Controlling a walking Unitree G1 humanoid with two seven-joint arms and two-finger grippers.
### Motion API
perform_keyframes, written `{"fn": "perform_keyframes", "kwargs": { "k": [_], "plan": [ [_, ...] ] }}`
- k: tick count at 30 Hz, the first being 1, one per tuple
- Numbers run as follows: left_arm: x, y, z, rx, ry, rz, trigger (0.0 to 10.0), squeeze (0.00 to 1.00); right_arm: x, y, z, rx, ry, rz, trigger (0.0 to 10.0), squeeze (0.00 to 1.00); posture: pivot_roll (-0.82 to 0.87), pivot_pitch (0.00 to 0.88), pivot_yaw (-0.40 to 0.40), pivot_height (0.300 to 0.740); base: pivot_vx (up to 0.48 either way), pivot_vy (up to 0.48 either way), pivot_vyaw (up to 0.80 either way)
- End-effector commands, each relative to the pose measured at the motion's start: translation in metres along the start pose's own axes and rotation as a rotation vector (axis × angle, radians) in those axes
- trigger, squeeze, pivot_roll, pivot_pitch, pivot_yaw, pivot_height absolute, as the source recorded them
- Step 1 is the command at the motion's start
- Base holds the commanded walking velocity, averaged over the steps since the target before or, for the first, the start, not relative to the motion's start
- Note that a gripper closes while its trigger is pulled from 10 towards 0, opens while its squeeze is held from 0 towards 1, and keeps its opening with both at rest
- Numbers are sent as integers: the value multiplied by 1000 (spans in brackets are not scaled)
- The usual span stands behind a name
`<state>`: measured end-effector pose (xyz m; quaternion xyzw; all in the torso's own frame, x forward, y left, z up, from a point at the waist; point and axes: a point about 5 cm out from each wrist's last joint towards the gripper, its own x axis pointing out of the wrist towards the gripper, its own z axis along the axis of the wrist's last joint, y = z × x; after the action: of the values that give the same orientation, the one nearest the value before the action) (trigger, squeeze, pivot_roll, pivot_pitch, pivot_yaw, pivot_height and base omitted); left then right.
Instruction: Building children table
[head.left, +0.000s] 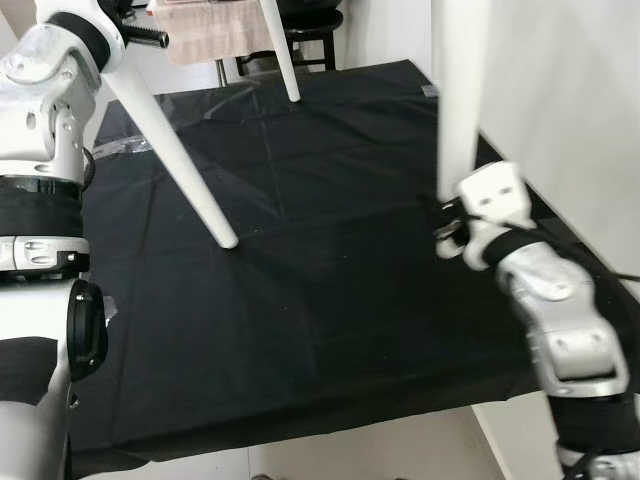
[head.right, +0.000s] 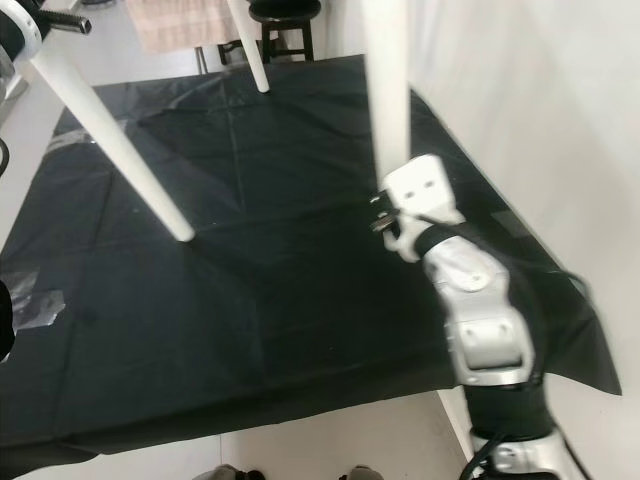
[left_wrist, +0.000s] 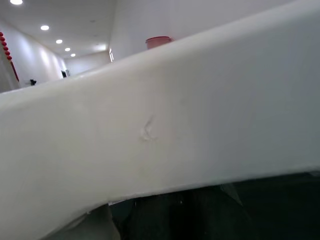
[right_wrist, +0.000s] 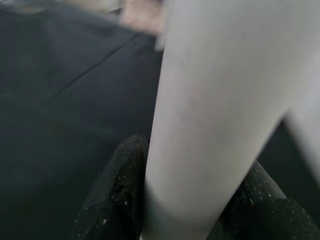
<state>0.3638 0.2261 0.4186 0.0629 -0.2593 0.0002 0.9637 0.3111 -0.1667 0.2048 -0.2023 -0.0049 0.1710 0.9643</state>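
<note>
Gripping the near white table leg (head.left: 458, 110) between both black fingers (right_wrist: 117, 192), the right gripper (head.left: 447, 228) holds it over the black table sheet (head.left: 300, 300); left gripper's (head.left: 95, 45) jaw state unclear beside the slanted leg (head.left: 170, 140).

Three table legs (head.left: 170, 140) stand on the table cloth (head.left: 300, 300); stool (head.left: 300, 30) apparently behind.

We saw open black cloth (head.left: 300, 300) across the table's middle, free for a gripper to pass. Three white table legs blocked the way: a slanted left leg (head.left: 170, 150), a far leg (head.left: 283, 55), and a right leg (head.left: 460, 100) against a white wall (head.left: 580, 120).
</note>
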Motion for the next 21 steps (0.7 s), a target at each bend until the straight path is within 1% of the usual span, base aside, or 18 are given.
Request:
{"fn": "perform_keyframes", "kwargs": {
  "k": [1,4,7,8,10,11,12,13,15,16,17,21],
  "plan": [
    [-2,6,24,-9,-89,24,10000,0,3,16,-4,-70,50,57,0,0,-17,76,59,740,0,0,0],
    [-6,-3,10,-23,-39,-1,10000,0,6,28,-2,-41,64,76,0,0,-18,80,59,740,0,0,0],
    [-7,-4,7,-25,-29,-3,10000,0,6,30,0,-33,71,76,0,0,-18,80,59,740,0,0,0],
    [-9,-9,1,-43,-7,-20,10000,0,10,35,2,-25,76,72,0,0,-23,83,57,740,0,0,0],
    [-10,-10,-1,-48,-1,-25,10000,0,11,37,3,-23,78,71,0,0,-23,83,57,740,0,0,0],
    [-13,-14,-6,-63,13,-43,10000,953,12,41,6,-11,60,90,10000,608,-25,84,53,740,0,0,0],
    [-17,-19,-14,-80,39,-76,10000,1000,12,44,8,19,44,100,10000,1000,-27,85,51,740,0,0,0],
    [-17,-19,-14,-80,39,-76,10000,1000,12,44,8,19,44,100,10000,1000,-27,85,51,740,0,0,0],
    [-25,-27,-26,-100,74,-140,10000,1000,11,46,10,49,22,108,10000,1000,-30,86,51,740,0,0,0],
    [-25,-27,-26,-100,74,-140,10000,1000,11,46,10,49,22,108,10000,1000,-30,86,51,740,0,0,0],
    [-29,-31,-31,-94,86,-168,10000,1000,8,46,7,56,22,111,10000,1000,-36,88,50,740,0,0,0],
    [-64,-35,-60,-92,160,-259,10000,1000,-15,29,-12,84,16,130,10000,1000,-44,94,47,740,0,0,0]
  ]
}}
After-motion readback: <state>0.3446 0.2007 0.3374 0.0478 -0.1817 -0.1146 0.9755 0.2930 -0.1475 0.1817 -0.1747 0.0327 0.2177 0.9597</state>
